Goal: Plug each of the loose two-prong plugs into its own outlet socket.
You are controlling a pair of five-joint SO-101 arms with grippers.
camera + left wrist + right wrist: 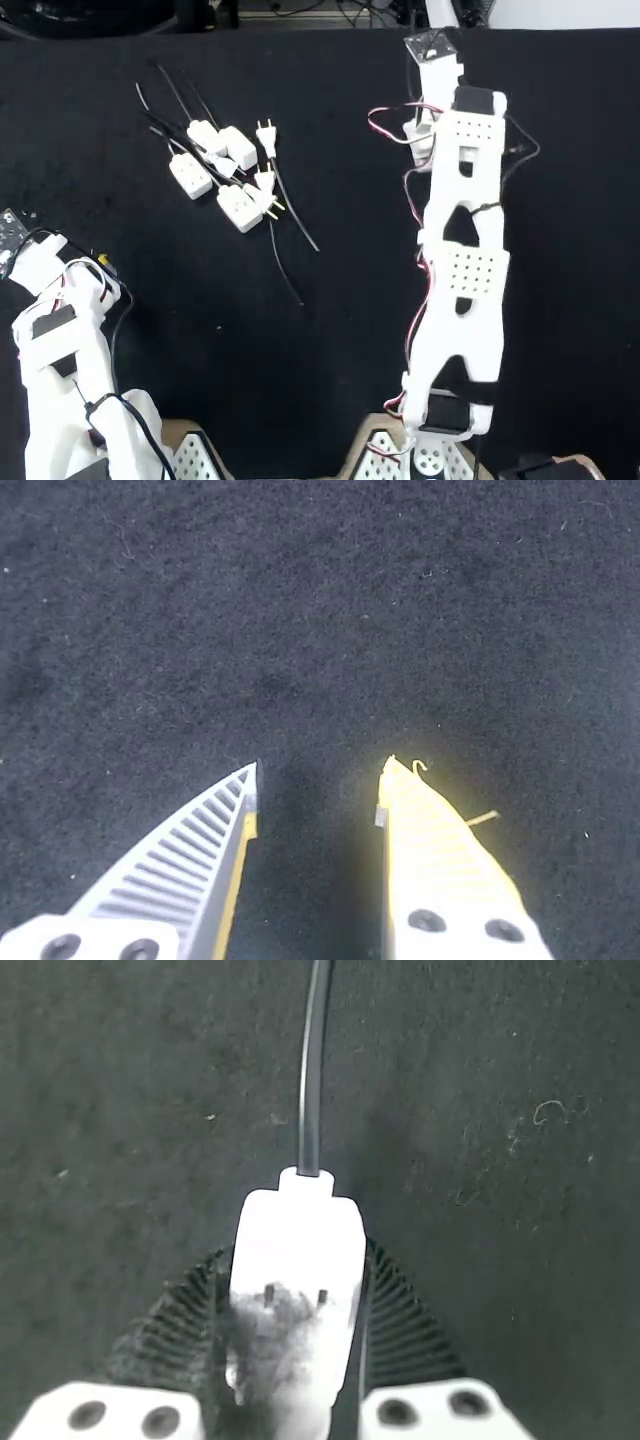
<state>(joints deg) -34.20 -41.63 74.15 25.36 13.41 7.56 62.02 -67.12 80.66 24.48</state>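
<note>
Trouble looked likeliest at the right gripper [297, 1280], whose fingers [400, 1330] were clamped on a white socket block [296, 1225]. The block's two slots faced the wrist and its black cord [312, 1060] ran off across the dark surface [520, 1080]. In the high view the right arm [465, 250] lay stretched along the right side toward the far edge, well apart from the pile [225, 170] of other white sockets, loose plugs and crossed cords left of centre. One plug [266, 131] lay at the pile's far edge, while others touched the socket bodies. The left gripper [318, 775] hung over bare cloth near the left edge with its fingers [440, 850] partly open and nothing between them, also well away from the pile. Judging from this, the held block would probably twist or slide between the fingers when a plug was pushed in, since only its sides were pinched. Its trailing cord might snag and tug it askew. Any grab into the pile risked catching a neighbouring cord and dragging several pieces at once. Prongs meeting the slots slightly off line would likely jam or shove the block loose.
</note>
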